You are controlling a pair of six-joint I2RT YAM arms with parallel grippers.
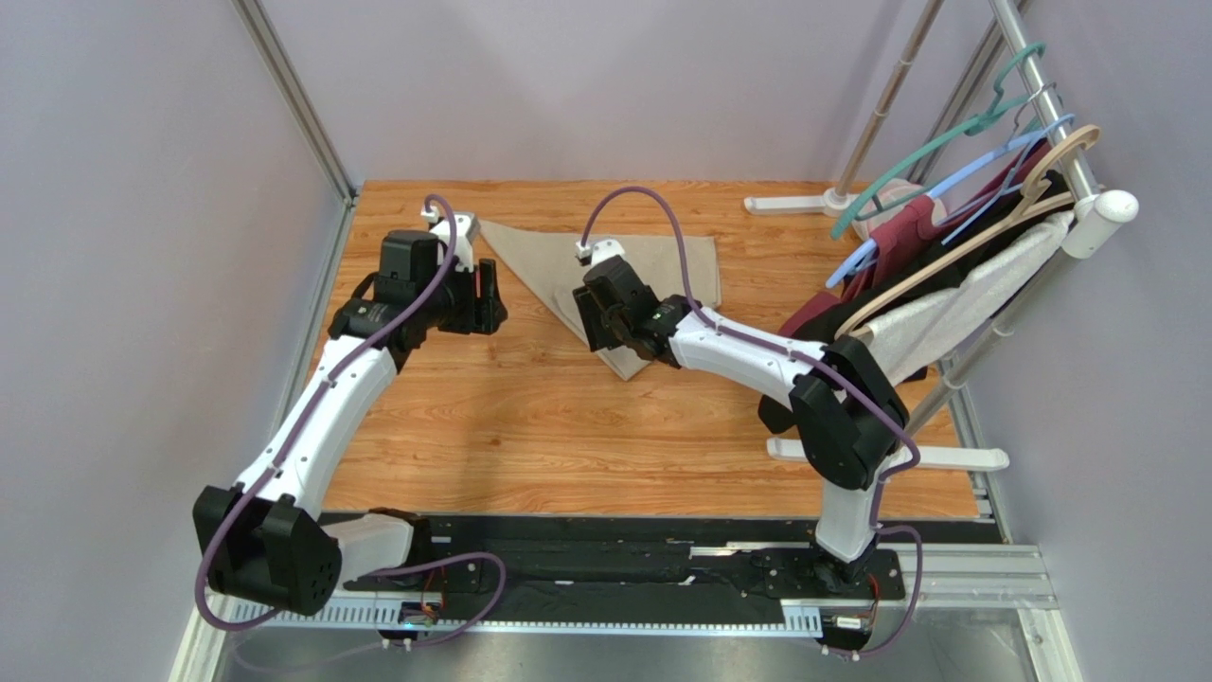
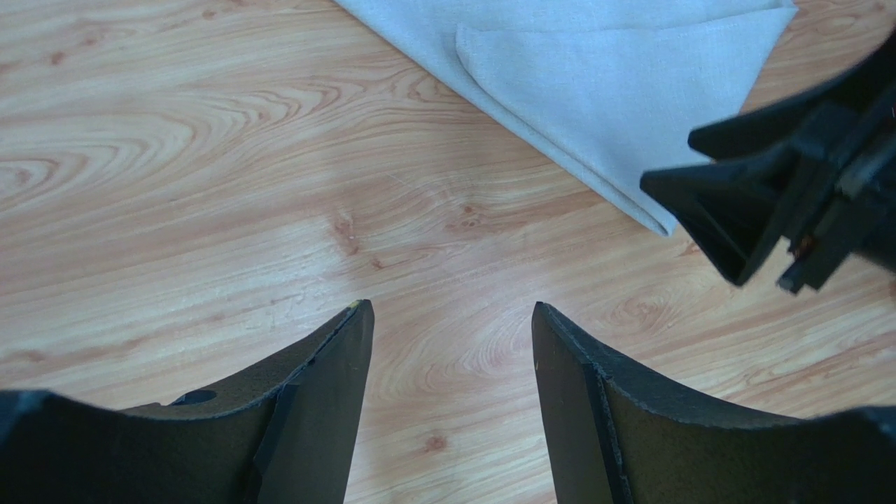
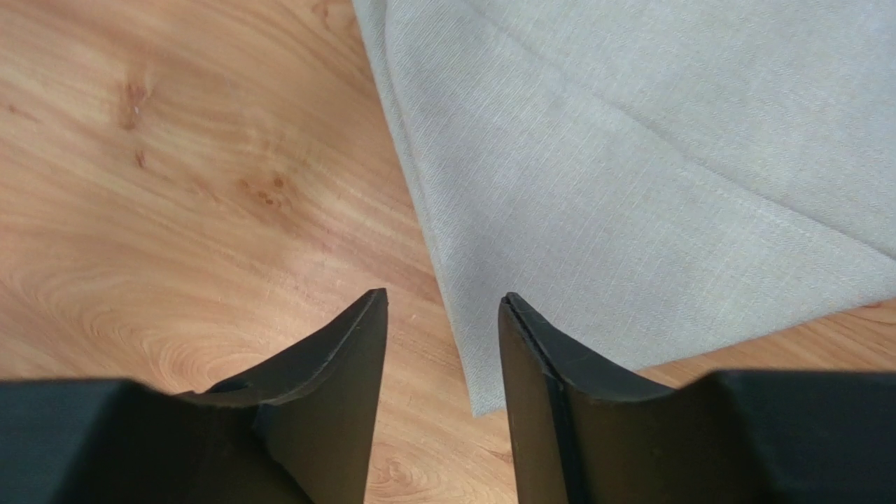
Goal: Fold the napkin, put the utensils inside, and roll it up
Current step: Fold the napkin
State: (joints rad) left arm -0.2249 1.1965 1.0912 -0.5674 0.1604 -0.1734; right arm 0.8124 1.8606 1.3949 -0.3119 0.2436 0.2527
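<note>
The napkin [image 1: 534, 263] lies at the back middle of the wooden table, folded into a beige triangle whose tip points toward the arms. My right gripper [image 1: 595, 330] hovers over that near tip. In the right wrist view it is open [image 3: 442, 305], with the folded edge of the napkin [image 3: 652, 158] running under its jaws and nothing between them. My left gripper [image 1: 491, 301] is open just left of the napkin over bare wood [image 2: 452, 315]. The left wrist view shows the napkin [image 2: 620, 95] ahead and the right gripper [image 2: 694, 226] at its corner. The utensils are out of view.
A clothes rack with hangers and white and maroon garments [image 1: 982, 242] stands at the right, its white foot [image 1: 882, 455] reaching onto the table. Grey walls and metal frame posts enclose the table on the left, back and right.
</note>
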